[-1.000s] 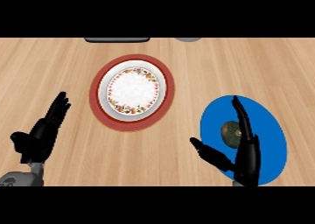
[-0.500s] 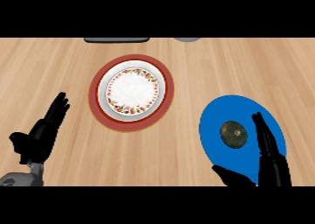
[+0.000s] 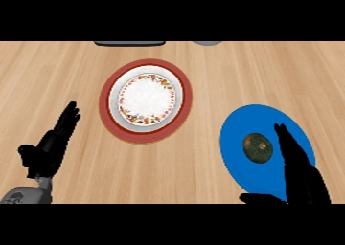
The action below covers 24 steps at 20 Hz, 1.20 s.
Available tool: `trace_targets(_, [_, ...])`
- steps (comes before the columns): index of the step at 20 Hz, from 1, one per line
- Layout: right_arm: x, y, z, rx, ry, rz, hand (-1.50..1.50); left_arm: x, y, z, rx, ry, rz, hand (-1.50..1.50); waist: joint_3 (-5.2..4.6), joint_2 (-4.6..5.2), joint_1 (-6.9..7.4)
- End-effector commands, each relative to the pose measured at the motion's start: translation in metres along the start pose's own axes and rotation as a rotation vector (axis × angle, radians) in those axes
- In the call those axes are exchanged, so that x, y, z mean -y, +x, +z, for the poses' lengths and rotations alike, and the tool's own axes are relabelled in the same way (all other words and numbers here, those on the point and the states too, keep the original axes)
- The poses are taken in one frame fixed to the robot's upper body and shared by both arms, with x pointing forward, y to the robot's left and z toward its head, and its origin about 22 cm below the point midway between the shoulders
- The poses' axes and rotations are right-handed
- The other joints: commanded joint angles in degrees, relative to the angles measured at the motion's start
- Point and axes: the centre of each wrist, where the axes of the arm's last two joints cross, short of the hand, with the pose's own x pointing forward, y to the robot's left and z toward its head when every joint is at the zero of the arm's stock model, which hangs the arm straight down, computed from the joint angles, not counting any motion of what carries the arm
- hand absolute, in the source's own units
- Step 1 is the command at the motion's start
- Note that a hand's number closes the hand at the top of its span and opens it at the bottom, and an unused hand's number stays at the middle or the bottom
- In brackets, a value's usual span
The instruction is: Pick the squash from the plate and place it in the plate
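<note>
A small dark green squash (image 3: 257, 147) lies on a blue plate (image 3: 246, 124) at the right. A white plate with a flowered rim (image 3: 148, 98) sits on a red mat (image 3: 111, 119) near the middle. My right hand (image 3: 299, 172) is open, fingers straight, over the blue plate just right of the squash, not holding it. My left hand (image 3: 51, 146) rests open at the lower left, fingers up.
The wooden counter (image 3: 48, 72) spreads around both plates. A dark object (image 3: 129, 43) and a grey one (image 3: 207, 43) show partly at the far edge.
My right hand has drawn back toward the lower right edge, uncovering the squash on the blue plate. The left hand has stayed still.
</note>
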Motion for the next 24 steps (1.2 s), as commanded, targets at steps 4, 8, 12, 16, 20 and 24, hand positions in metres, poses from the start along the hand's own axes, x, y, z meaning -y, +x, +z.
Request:
trace_targets(4, [-0.001, 0.005, -0.006, -0.122, 0.058, 0.083, -1.50, -0.002, 0.007, 0.009, -0.006, 0.017, -0.010, 0.00, 0.10, -0.05, 0.16])
trace_targets(8, [0.001, -0.004, 0.000, -0.161, 0.105, 0.166, -1.50, -0.006, -0.003, 0.000, -0.016, 0.009, 0.023, 0.00, 0.09, -0.02, -0.11])
trace_targets(12, [-0.004, -0.010, -0.024, -0.164, 0.125, 0.143, -1.50, -0.001, 0.016, 0.010, 0.002, -0.005, -0.013, 0.00, 0.11, -0.05, 0.16])
trace_targets(16, [-0.017, 0.000, -0.060, -0.173, 0.115, 0.148, -1.50, 0.001, 0.015, 0.005, 0.004, 0.006, -0.003, 0.00, 0.12, 0.00, 0.38])
trace_targets(20, [-0.038, -0.036, -0.054, -0.188, 0.132, 0.221, -1.50, -0.009, 0.006, 0.010, -0.005, 0.006, 0.002, 0.00, 0.11, 0.01, 0.20])
trace_targets(24, [-0.058, -0.023, -0.058, -0.222, 0.128, 0.212, -1.50, -0.006, 0.011, 0.000, -0.017, 0.001, 0.019, 0.00, 0.10, 0.02, 0.15])
